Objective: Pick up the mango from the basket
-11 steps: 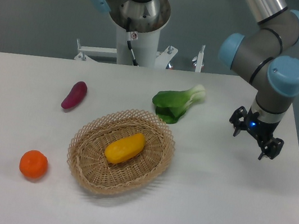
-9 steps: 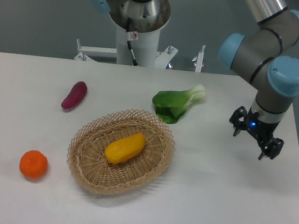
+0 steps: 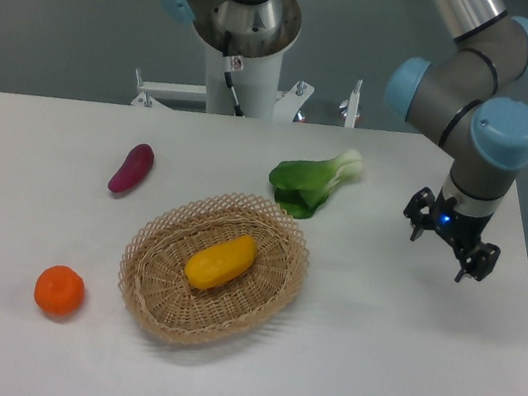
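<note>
- At table centre, the basket (image 3: 214,268) sits flat on the white table (image 3: 370,355); it holds one item only — the mango (image 3: 221,261), lying on its side across the woven floor, clear of the looped rim.
- Outside the basket: an orange fruit (image 3: 59,290) to its left near the front, a purple sweet potato (image 3: 132,168) behind and left, a leafy green vegetable (image 3: 312,184) just behind the rim on the right.
- The gripper (image 3: 448,249) hangs over the right part of the table, well apart from the basket — fingers spread, holding nothing.
</note>
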